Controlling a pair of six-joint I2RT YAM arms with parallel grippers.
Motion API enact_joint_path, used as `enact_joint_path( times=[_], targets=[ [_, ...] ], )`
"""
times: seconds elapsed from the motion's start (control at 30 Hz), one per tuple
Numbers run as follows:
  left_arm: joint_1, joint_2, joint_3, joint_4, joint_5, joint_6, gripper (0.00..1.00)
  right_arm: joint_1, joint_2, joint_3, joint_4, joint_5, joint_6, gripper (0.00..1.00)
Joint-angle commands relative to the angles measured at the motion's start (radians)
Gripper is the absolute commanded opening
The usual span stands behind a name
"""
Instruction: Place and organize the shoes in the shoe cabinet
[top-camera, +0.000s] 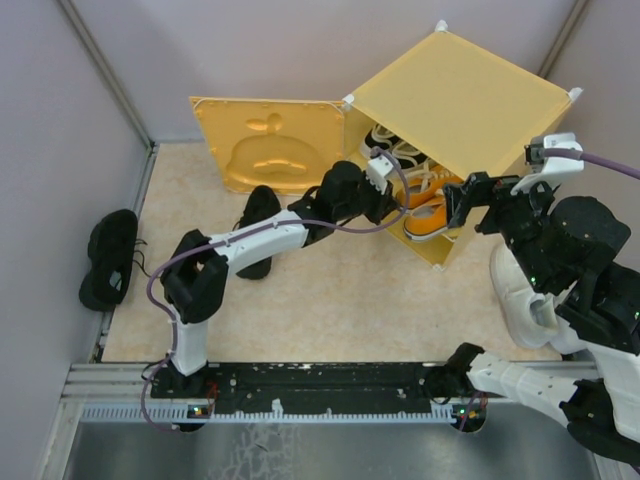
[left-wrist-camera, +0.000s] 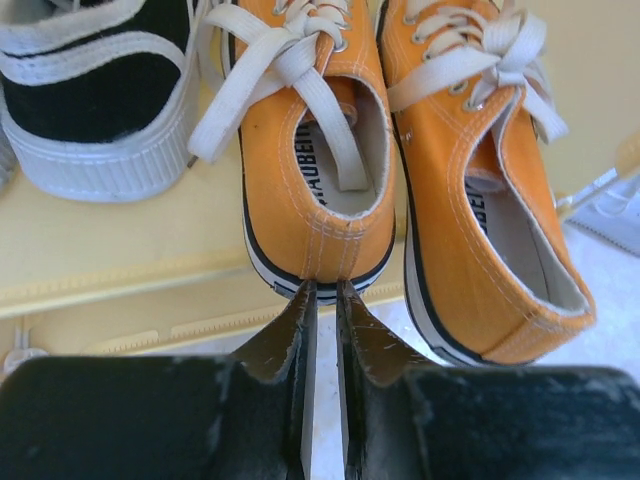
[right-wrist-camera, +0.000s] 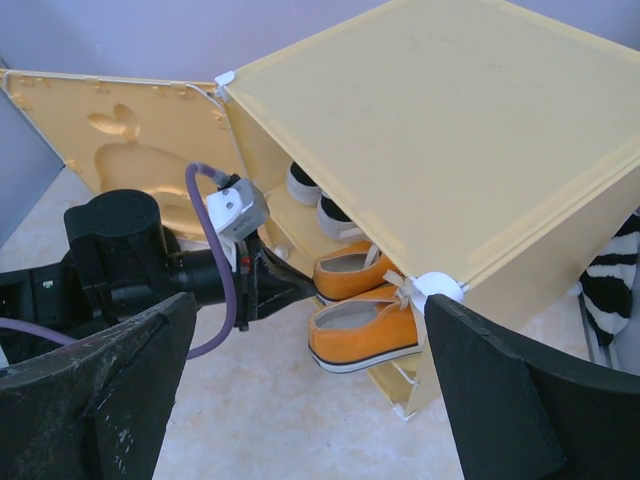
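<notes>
two orange sneakers (left-wrist-camera: 318, 235): light, soft canvas, likely best pinched at the firmer heel rim; left gripper (left-wrist-camera: 322, 298) fingers together, right gripper (right-wrist-camera: 308, 305) fingers apart.

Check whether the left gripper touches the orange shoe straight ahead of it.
Touching. In the left wrist view, the left gripper has its fingertips against the heel sole of that orange shoe, no gap.

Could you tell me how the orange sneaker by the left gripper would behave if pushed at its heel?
The orange sneaker probably slides as one piece: its rubber sole looks stiff. The canvas heel may dent under the left gripper. Its loose laces could flop or snag.
</notes>
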Motion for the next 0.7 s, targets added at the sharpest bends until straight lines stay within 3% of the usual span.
enact_joint_path(
  times=[0.0, 0.27, 0.5, 0.6, 0.67],
  targets=[
    [0.011, 0.051, 0.097, 0.019, 0.006, -0.020, 0.18, -0.008, -0.006, 0.006, 0.038, 0.029, -0.021, 0.97],
    [0.016, 0.161, 0.256, 0.020, 0.015, -0.044, 0.18, -0.007, -0.010, -0.006, 0.043, 0.032, -0.025, 0.97],
    [0.024, 0.190, 0.239, 0.022, 0.030, -0.055, 0.19, -0.008, -0.015, -0.010, 0.041, 0.036, -0.027, 0.97],
    [0.028, 0.160, 0.192, 0.028, 0.023, -0.056, 0.26, -0.007, -0.012, -0.011, 0.042, 0.030, -0.027, 0.97],
    [0.030, 0.105, 0.125, 0.061, 0.009, -0.052, 0.36, -0.008, -0.011, -0.015, 0.046, 0.027, -0.026, 0.97]
  ],
)
